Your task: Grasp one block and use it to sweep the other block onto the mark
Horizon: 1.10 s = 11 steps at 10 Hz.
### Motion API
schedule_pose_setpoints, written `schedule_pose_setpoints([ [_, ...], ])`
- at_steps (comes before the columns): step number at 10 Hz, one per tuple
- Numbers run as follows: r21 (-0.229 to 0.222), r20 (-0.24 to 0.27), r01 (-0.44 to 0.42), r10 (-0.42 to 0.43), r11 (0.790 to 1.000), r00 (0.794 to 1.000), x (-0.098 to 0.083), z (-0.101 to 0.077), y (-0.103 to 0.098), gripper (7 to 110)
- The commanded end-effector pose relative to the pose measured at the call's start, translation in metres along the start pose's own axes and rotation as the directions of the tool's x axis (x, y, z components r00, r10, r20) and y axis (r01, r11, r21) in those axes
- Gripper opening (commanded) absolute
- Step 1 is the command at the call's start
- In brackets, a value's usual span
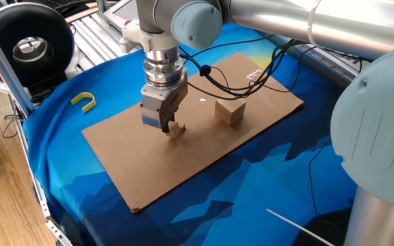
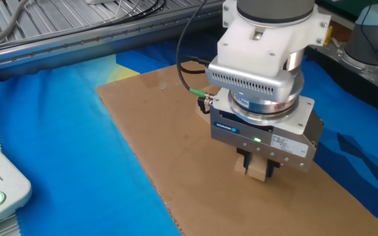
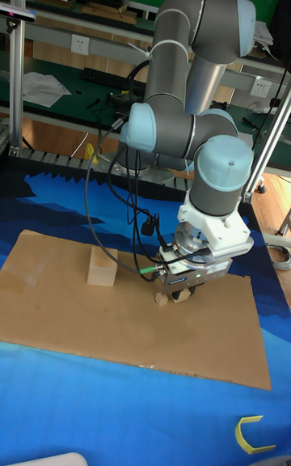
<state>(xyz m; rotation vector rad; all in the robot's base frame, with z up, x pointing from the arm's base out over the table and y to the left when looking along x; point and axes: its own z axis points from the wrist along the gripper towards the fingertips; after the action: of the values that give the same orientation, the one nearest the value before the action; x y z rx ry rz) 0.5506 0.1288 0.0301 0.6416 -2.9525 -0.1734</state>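
Observation:
My gripper (image 1: pixel 172 127) stands low over the middle of the brown cardboard sheet (image 1: pixel 135 157), shut on the mid-sized pale block (image 1: pixel 177 130). That block pokes out below the fingers in the other fixed view (image 2: pixel 258 172) and rests on or just above the cardboard. In the tall view the tiniest light-brown cube (image 3: pixel 161 299) lies right beside the gripper (image 3: pixel 183 294), on its left, close to or touching the held block. The gripper body hides the tiny cube in one fixed view. I do not see the dark mark in any view.
The big tan cube (image 1: pixel 230 111) stands on the cardboard right of the gripper, with a small white speck (image 1: pixel 202 100) between them and a white printed patch (image 1: pixel 254 74) farther back. A yellow U-shaped piece (image 1: pixel 83 101) lies on the blue cloth. The gripper's cable (image 1: pixel 217 78) hangs over the cardboard.

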Motion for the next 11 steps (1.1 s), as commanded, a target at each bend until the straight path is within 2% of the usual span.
schedule_pose_setpoints([
  [1,-0.01,0.041,-0.001,0.002,1.0,0.999,-0.016,-0.007,0.0,7],
  [2,-0.018,0.068,-0.001,0.002,1.0,0.998,-0.026,-0.008,0.002,7],
  [4,0.011,0.127,0.003,-0.005,1.0,0.992,-0.048,-0.013,-0.005,7],
  [5,0.049,0.132,0.014,-0.02,0.999,0.991,-0.05,-0.014,-0.017,7],
  [6,0.074,0.125,0.02,-0.029,0.997,0.992,-0.047,-0.012,-0.026,7],
  [8,0.085,0.121,0.026,-0.036,0.996,0.992,-0.039,-0.003,-0.033,7],
  [10,0.067,0.05,0.056,-0.06,0.996,0.997,-0.017,-0.001,-0.033,7],
  [11,0.058,0.045,0.054,-0.056,0.997,0.997,-0.016,-0.001,-0.031,7],
])
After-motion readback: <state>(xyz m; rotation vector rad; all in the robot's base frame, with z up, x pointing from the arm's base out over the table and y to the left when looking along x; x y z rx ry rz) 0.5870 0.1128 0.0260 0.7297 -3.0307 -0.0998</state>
